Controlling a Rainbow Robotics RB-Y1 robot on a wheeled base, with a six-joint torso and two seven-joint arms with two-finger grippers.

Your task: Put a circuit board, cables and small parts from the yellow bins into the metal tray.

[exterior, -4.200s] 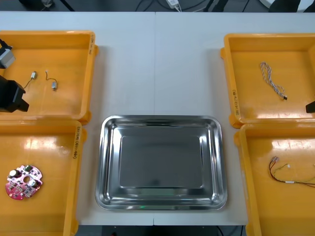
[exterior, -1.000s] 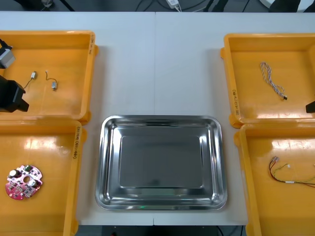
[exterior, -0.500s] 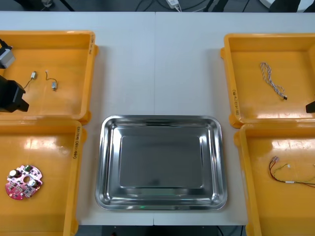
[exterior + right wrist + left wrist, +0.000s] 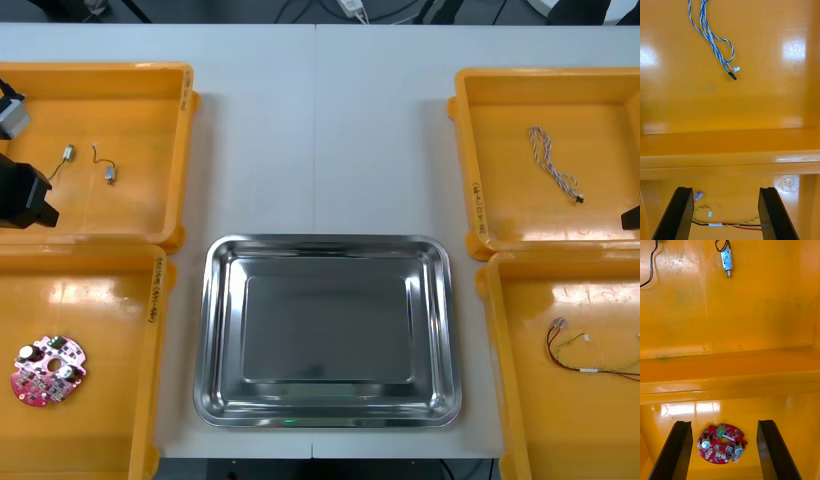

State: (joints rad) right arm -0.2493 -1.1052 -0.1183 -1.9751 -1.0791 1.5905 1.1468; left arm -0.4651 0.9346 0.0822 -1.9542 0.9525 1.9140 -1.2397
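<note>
Metal tray is left bare, nothing having been moved: the circuit board is framed in its yellow bin by the released left pincer, the right pincer likewise released.

The light table carries a bare, shiny metal tray at the frame's lower centre, with an upper-left yellow bin and a lower-left yellow bin on one side, and an upper-right yellow bin and a lower-right yellow bin on the other.
</note>
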